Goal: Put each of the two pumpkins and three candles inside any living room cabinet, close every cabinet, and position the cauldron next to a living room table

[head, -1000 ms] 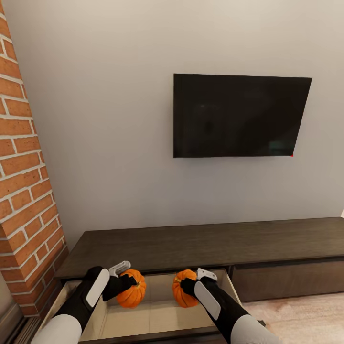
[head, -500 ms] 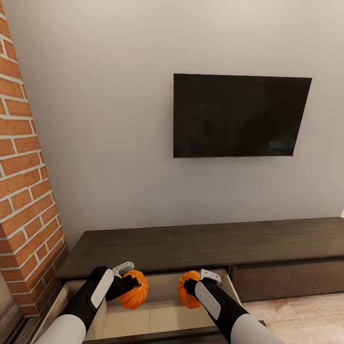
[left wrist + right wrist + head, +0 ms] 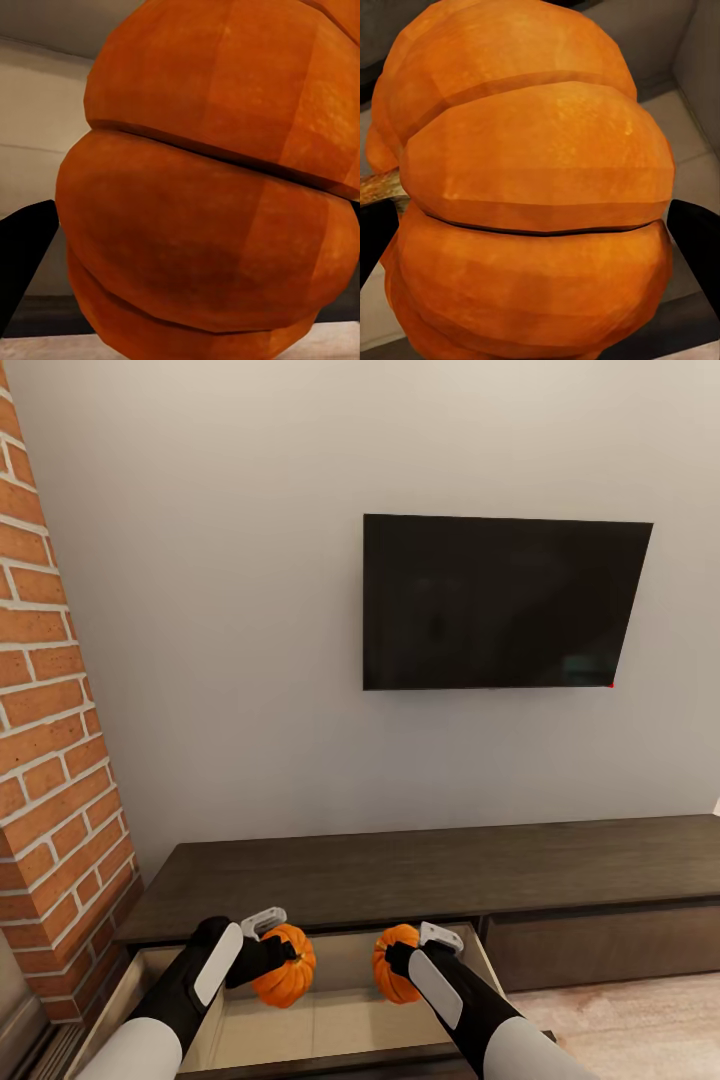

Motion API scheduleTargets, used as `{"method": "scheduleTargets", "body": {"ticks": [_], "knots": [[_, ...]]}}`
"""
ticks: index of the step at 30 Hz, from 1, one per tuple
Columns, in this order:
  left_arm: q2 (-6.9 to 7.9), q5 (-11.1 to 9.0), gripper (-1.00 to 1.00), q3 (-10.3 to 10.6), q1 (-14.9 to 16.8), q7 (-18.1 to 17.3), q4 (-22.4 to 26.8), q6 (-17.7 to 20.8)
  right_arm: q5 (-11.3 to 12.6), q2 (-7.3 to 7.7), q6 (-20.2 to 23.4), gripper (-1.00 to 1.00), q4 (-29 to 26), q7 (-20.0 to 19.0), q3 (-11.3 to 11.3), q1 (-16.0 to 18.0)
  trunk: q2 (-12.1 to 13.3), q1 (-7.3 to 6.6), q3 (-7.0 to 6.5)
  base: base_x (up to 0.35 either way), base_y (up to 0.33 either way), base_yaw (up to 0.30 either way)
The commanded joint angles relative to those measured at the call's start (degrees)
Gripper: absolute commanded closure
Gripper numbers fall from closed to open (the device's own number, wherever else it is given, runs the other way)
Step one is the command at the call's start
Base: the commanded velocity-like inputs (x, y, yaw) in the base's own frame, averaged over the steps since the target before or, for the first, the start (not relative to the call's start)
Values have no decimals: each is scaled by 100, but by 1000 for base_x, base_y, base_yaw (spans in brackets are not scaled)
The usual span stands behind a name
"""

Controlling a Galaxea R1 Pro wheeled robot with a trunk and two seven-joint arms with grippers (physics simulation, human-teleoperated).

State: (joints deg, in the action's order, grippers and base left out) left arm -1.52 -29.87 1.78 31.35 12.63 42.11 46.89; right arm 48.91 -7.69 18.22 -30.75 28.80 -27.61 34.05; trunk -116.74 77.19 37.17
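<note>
Two pumpkins are held over the open drawer [image 3: 330, 1015], one in each gripper. The left gripper [image 3: 268, 950] is closed on the left pumpkin [image 3: 285, 965], whose ribbed orange flank is seen close up in the left wrist view [image 3: 210, 195], with one dark finger [image 3: 22, 255] at its side. The right gripper [image 3: 410, 957] is closed on the right pumpkin [image 3: 397, 963]; in the right wrist view [image 3: 532, 195] dark fingers [image 3: 694, 240] are seen on both sides of it and a tan stem pokes out at one edge. Both pumpkins appear to hang just above the pale drawer floor, apart from each other, toward the drawer's rear; whether either is already touching the floor cannot be told.

The step in hand is judged to be the lowering of both pumpkins into the cabinet [image 3: 430, 875]. Next, a short descent is called for until each rests on the floor, then an opening of the jaws and a straight lift clear of the drawer walls, so that nothing is nudged or rolled. The drawer would then have to be pushed shut.

Beyond the cabinet top, a dark TV [image 3: 500, 600] is mounted on the grey wall, and a brick column [image 3: 50, 760] stands at the left.
</note>
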Motion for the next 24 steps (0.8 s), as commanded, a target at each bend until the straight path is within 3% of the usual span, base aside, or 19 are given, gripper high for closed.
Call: {"method": "scheduleTargets", "body": {"ticks": [1,24], "knots": [[2,-53,100,15,3,63,11,22,31,5,16,100,-10,50,-33,5,-3,-1,7,0,0,0],[2,-89,100,16,3,47,16,57,36,-4,15,100,-20,29,-34,7,-3,-1,7,96,0,0]]}}
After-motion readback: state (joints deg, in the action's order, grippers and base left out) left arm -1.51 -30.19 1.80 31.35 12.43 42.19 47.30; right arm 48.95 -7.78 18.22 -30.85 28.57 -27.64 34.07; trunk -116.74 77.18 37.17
